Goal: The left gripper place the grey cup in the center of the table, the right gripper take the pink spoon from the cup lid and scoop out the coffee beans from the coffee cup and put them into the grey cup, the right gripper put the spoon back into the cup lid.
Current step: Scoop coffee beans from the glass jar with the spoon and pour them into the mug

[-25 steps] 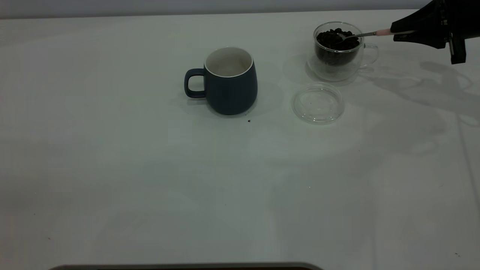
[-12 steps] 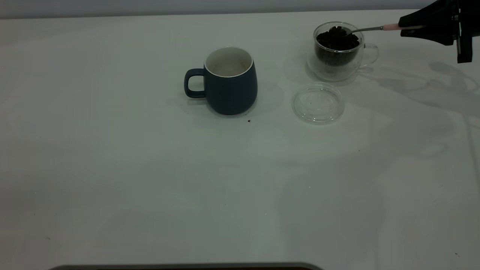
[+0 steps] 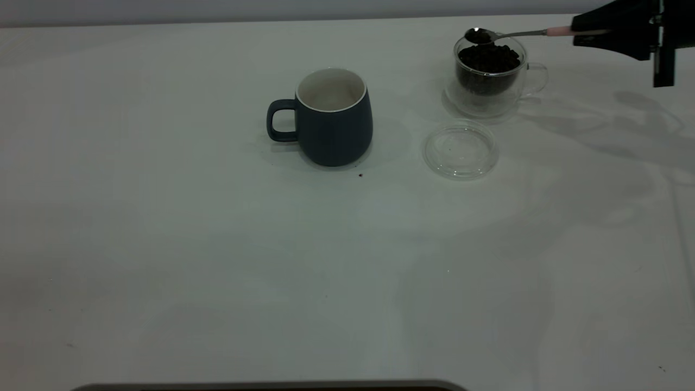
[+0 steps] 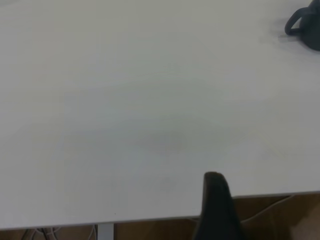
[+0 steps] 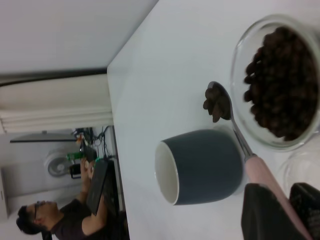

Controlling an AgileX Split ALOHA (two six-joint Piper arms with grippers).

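From the exterior view I have the right gripper (image 3: 589,32), a black two-fingered claw, at the far right edge of the wide white table (image 3: 217,244). Its fingers are clamped on the pale pink handle of the small metal-bowled pink spoon (image 3: 510,34). The spoon runs out leftward, roughly level, and its bowl sits just above the far-left rim of the clear double-walled glass coffee cup (image 3: 491,73). On my right wrist camera the spoon (image 5: 235,130) carries a small clump of dark roasted coffee beans (image 5: 215,102) in its bowl, clear of the heap in the glass cup (image 5: 280,82).

The rounded dark blue-grey ceramic grey cup (image 3: 331,117) stands upright near the middle of the table, well to the left of the coffee cup, handle pointing left, and its white interior looks bare. The small clear round cup lid (image 3: 460,149) lies flat on the table just nearer than the coffee cup, with nothing on it.

The left gripper (image 4: 217,210) shows only as a single dark fingertip at the table's edge on its own wrist camera, but it is open. A person sits in the background of the right wrist view.
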